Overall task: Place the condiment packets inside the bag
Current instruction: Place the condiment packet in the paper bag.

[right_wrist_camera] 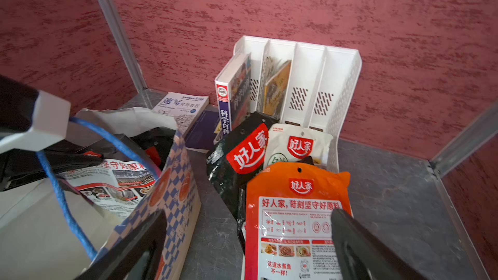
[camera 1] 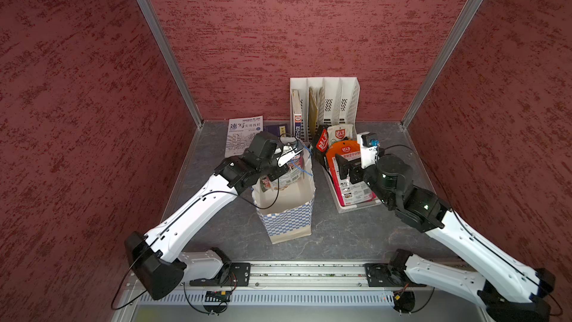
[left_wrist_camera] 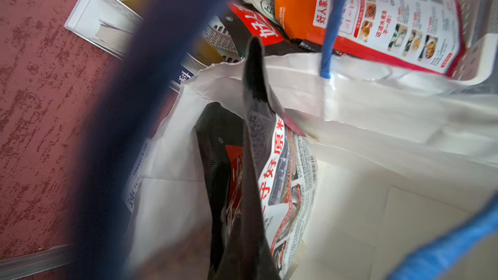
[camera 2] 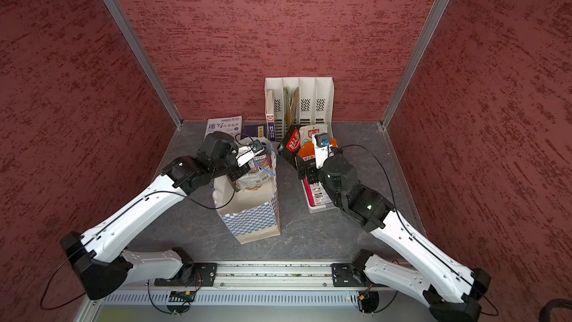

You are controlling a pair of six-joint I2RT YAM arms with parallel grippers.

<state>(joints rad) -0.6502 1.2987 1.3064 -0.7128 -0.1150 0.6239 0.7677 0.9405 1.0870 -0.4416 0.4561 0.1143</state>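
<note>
The bag (camera 1: 288,215) (camera 2: 250,218) stands upright mid-table. My left gripper (camera 1: 275,178) (left_wrist_camera: 252,82) is in its mouth, shut on a black, white and red condiment packet (camera 1: 291,178) (left_wrist_camera: 285,173) that hangs partly inside. More condiment packets lean in the white basket (camera 1: 359,207): an orange one (camera 1: 340,150) (right_wrist_camera: 296,211), a black one (camera 1: 322,144) (right_wrist_camera: 237,157) and a white one (camera 1: 340,133) (right_wrist_camera: 299,144). Above the orange packet my right gripper (camera 1: 348,168) (right_wrist_camera: 249,212) stands open with nothing between its fingers.
A white file rack (camera 1: 337,100) with upright books stands against the back wall behind the basket. Two books (camera 1: 243,134) lie flat behind the bag. The bag's blue cord handle (left_wrist_camera: 330,36) loops close round my left wrist. Red walls close in three sides.
</note>
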